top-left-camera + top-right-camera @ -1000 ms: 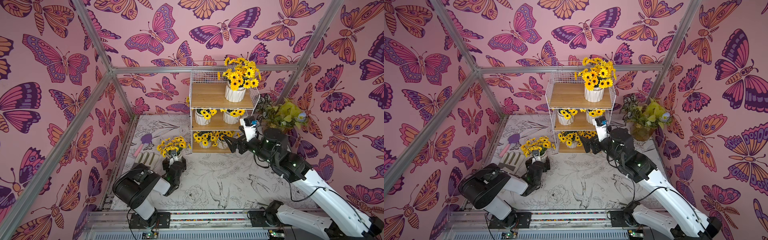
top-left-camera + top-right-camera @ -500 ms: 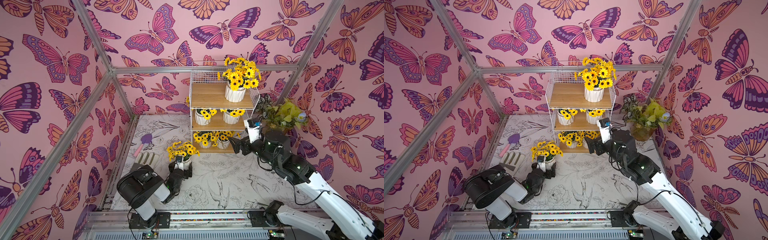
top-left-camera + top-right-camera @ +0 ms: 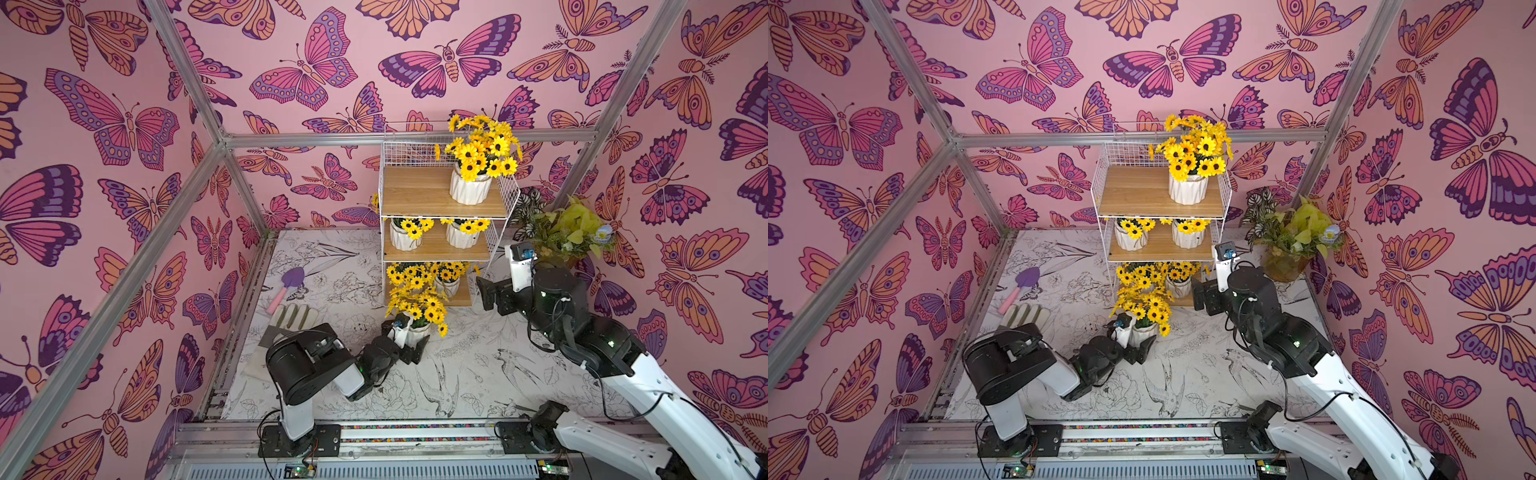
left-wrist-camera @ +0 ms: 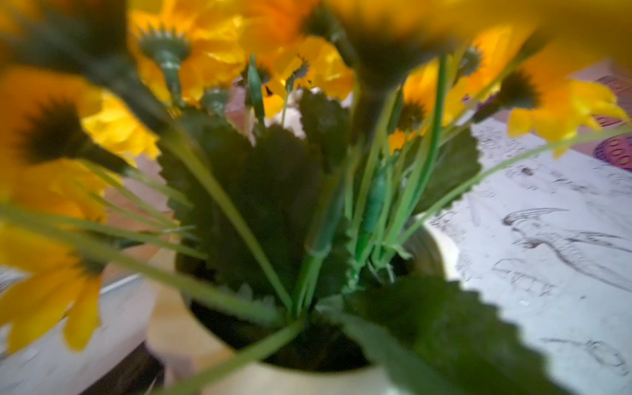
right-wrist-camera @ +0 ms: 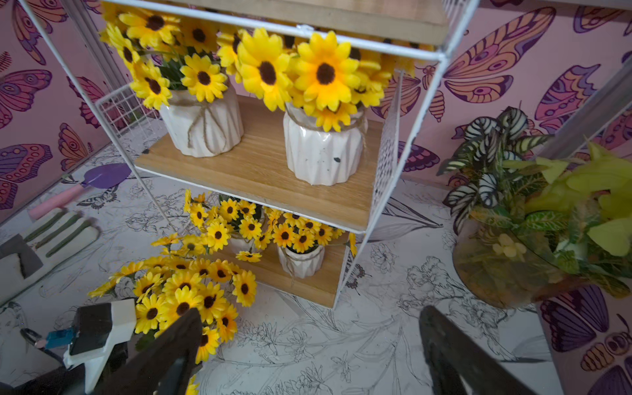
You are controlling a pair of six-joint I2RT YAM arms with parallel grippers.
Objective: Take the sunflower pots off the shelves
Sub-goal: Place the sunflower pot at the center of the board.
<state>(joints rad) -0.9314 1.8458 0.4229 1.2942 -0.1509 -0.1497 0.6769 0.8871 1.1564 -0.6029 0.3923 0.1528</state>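
Observation:
The shelves (image 3: 419,193) stand at the back of the mat, a white wire rack with wooden boards. One sunflower pot (image 3: 469,189) is on the top board. Two sunflower pots (image 5: 201,123) (image 5: 323,150) are on the middle board. Another sunflower pot (image 5: 301,261) is on the bottom board, with one more (image 5: 239,244) half hidden by blooms. My left gripper (image 3: 409,345) is shut on a sunflower pot (image 3: 417,331) low over the mat in front of the rack. In the left wrist view its rim (image 4: 273,376) and stems fill the frame. My right gripper (image 5: 311,313) hangs open and empty beside the rack's lower right corner.
A brownish pot of yellow-green foliage (image 3: 569,235) stands in the back right corner, close to my right arm. A purple trowel (image 3: 289,284) and striped gloves (image 3: 295,316) lie at the left. Butterfly-patterned walls enclose the mat on three sides.
My left gripper has carried its sunflower pot rightwards across the mat to the front of the rack. My right gripper has drawn a little to the right, away from the bottom shelf.

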